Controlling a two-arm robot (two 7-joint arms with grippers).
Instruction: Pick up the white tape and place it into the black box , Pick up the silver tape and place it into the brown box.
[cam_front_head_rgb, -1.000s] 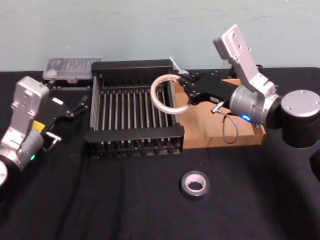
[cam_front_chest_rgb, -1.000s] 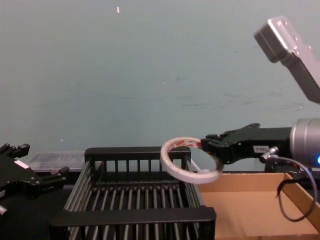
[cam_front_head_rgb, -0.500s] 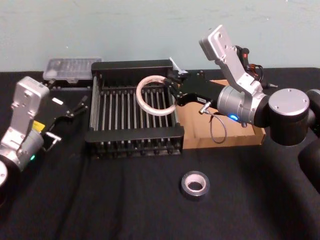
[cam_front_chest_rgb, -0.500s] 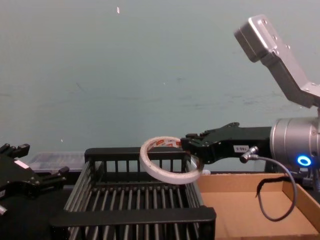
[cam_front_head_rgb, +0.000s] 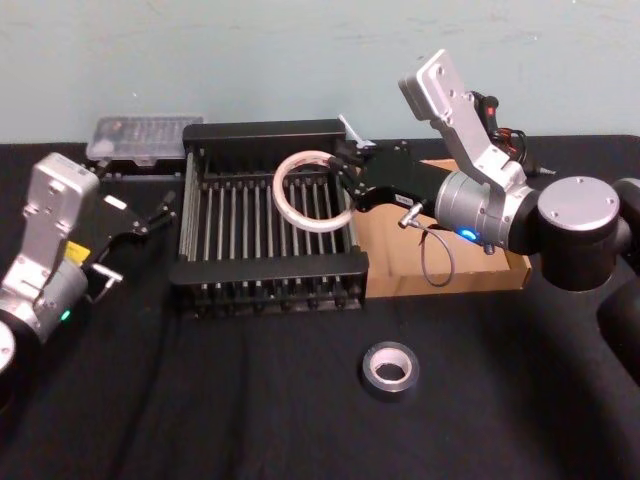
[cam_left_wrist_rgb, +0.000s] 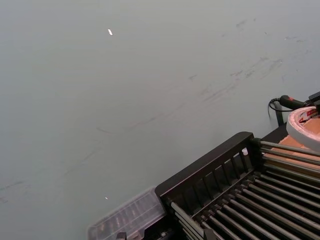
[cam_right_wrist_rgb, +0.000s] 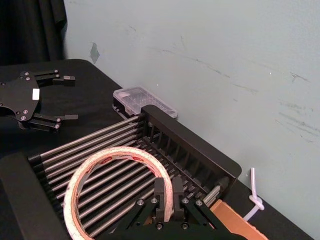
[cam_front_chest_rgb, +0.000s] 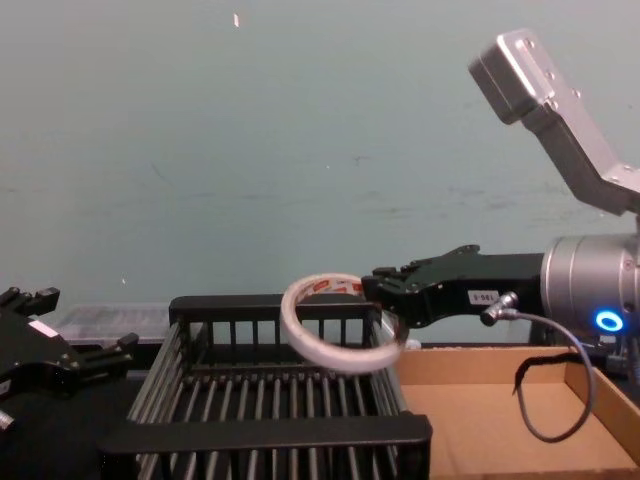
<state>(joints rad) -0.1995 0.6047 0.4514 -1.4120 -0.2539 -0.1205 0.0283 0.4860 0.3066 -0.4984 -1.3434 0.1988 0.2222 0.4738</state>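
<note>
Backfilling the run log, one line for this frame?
right hand: shut on white tape, over black box | left hand: open, parked left of black box | silver tape: on table

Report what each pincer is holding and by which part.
The right pincer grips the white tape by one side of its ring wall, above the black box. The left pincer is open, holding nothing.

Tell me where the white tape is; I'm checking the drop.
Chest view: the white tape hangs in the right hand, over the right half of the black box, above its bars.
</note>
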